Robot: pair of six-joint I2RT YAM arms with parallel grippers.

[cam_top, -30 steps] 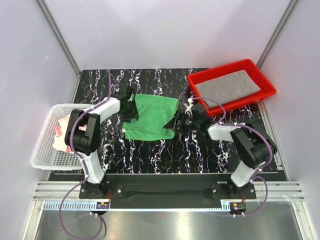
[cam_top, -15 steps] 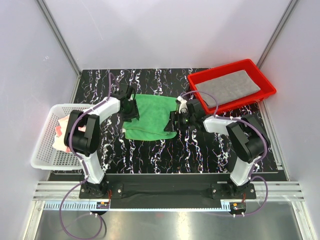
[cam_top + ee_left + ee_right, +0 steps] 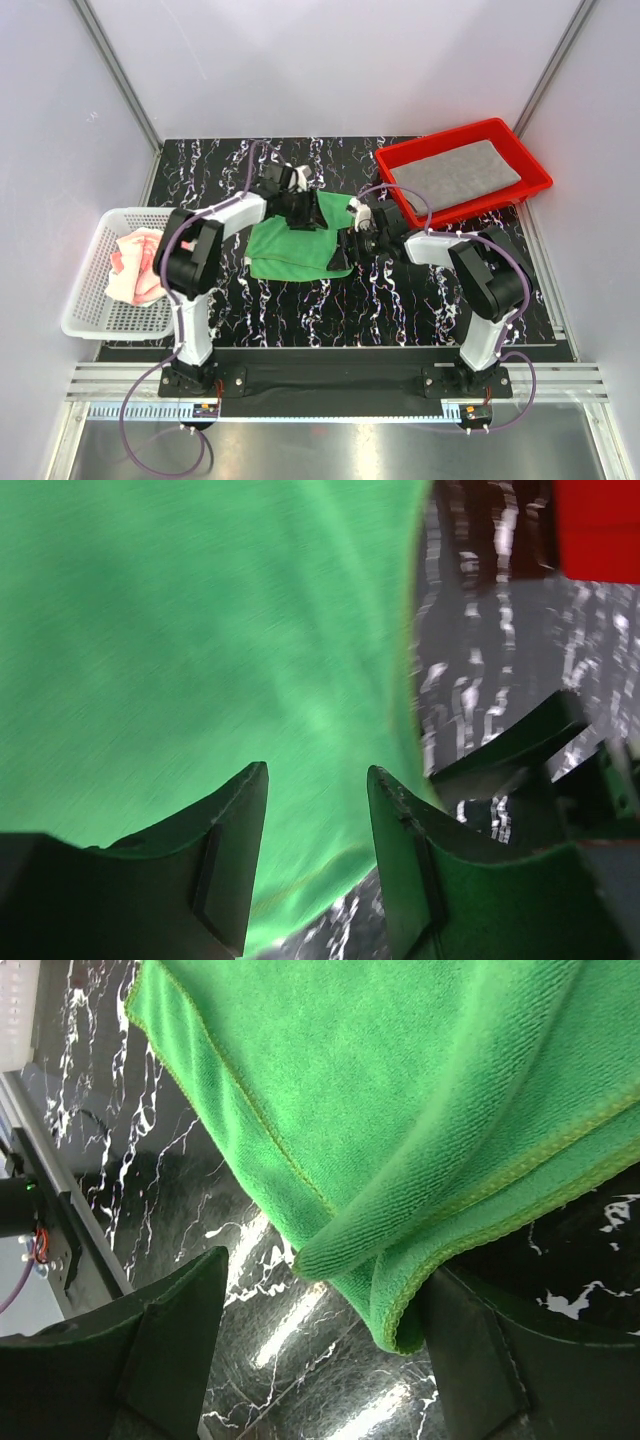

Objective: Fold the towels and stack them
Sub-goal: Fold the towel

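While both work the green towel [image 3: 292, 245] | left gripper [image 3: 315, 855] apart over it | right gripper [image 3: 320, 1345] spread around its folded corner.

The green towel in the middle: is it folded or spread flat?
Folded, at least partly. The right wrist view shows the green towel doubled, two hemmed edges stacked at its corner; from above, it looks roughly square on the table.

Green towel [image 3: 400, 1090] filling most of the frame, folded into what looks like two or three layers, stitched hems running diagonally and a corner lying on the black marbled table [image 3: 280, 1360]. Right gripper [image 3: 315, 1345] spread wide, one dark finger [image 3: 150, 1350] at lower left on bare table, the other at lower right just beside the towel corner, nothing pinched between. White basket [image 3: 15, 1010] edge at top left, probably, though only a sliver shows.
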